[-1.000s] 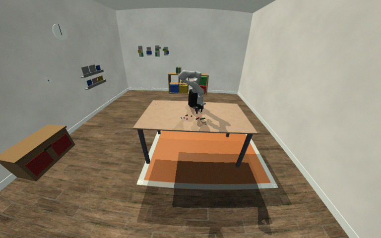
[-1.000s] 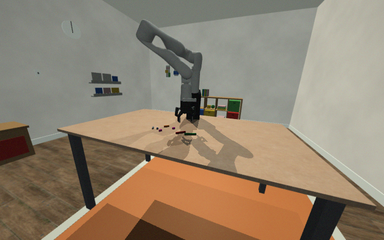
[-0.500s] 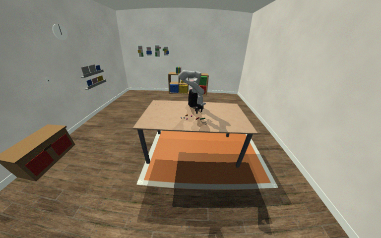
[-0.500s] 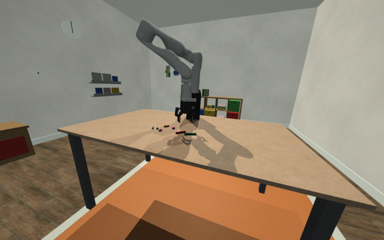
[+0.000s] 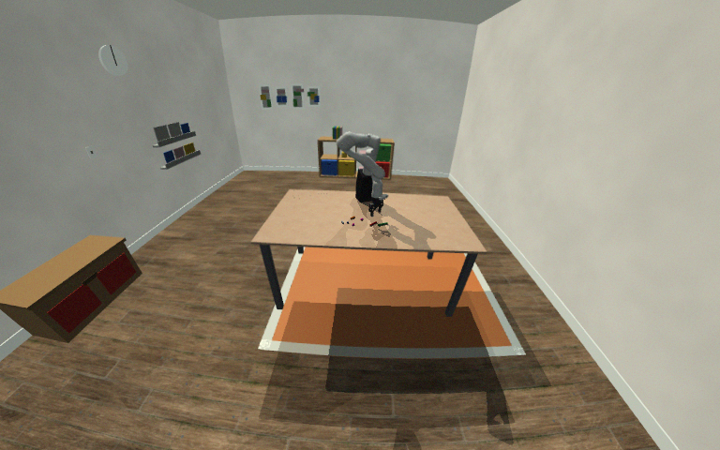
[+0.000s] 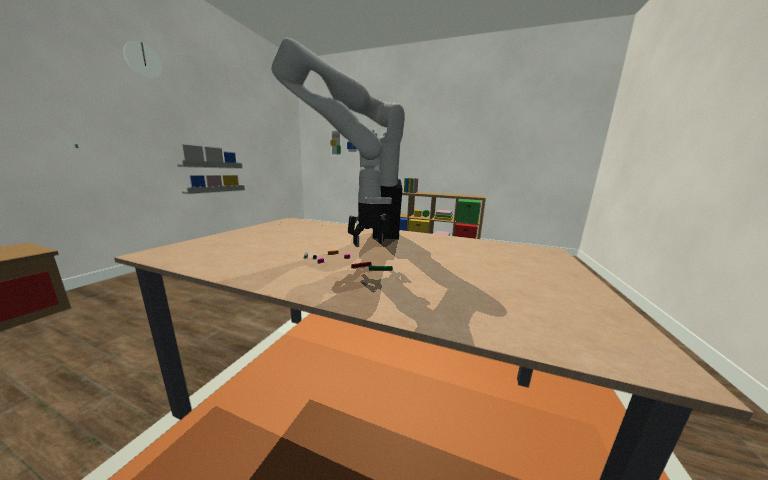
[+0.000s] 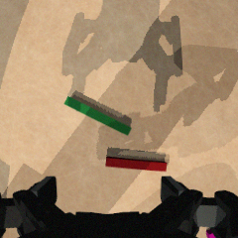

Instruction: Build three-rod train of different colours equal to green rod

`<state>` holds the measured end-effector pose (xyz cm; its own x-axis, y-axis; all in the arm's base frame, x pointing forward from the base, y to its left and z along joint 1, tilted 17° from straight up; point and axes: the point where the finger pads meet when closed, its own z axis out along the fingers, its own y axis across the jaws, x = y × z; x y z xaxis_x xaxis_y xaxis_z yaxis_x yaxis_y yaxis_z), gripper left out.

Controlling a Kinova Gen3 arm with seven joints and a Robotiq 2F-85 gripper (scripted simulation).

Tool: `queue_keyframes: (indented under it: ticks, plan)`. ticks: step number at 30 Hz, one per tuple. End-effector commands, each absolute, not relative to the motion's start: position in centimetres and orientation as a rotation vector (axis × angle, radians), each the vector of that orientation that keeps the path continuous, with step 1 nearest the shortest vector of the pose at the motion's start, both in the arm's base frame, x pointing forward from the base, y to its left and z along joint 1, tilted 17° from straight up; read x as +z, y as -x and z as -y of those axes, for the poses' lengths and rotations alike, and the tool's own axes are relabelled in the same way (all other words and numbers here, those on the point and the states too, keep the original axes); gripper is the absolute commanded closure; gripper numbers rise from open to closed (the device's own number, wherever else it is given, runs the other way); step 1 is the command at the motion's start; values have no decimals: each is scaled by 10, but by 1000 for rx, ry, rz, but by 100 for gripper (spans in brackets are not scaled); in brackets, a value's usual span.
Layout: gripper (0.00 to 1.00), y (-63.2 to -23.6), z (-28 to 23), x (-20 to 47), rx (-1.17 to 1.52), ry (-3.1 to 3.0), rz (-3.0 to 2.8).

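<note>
My gripper (image 6: 370, 236) is open and empty. It hangs a little above the table, behind the row of rods. In the wrist view the green rod (image 7: 97, 115) lies flat at a slant, and the red rod (image 7: 136, 162) lies flat just below it, apart from it. Both lie ahead of my fingers. In the exterior view the green rod (image 6: 380, 268) and red rod (image 6: 360, 264) lie side by side, with an orange rod (image 6: 333, 252), two magenta rods (image 6: 321, 260), a blue rod (image 6: 314, 256) and a grey rod (image 6: 305, 255) scattered to their left. All are apart from each other.
The rods sit near the middle of a wide wooden table (image 6: 396, 294). The arm's black base (image 5: 364, 187) stands at the table's far edge. A small magenta piece (image 7: 210, 233) shows at the wrist view's lower right corner.
</note>
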<state>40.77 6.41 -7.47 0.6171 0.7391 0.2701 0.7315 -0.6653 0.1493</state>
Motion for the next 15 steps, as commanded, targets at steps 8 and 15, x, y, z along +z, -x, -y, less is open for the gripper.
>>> queue_keyframes:
  ticks: [8,15]
  plan:
    - [0,-423,-48,-76,516,-2664,-1470]
    - [0,-438,-26,-78,536,-2430,-1748]
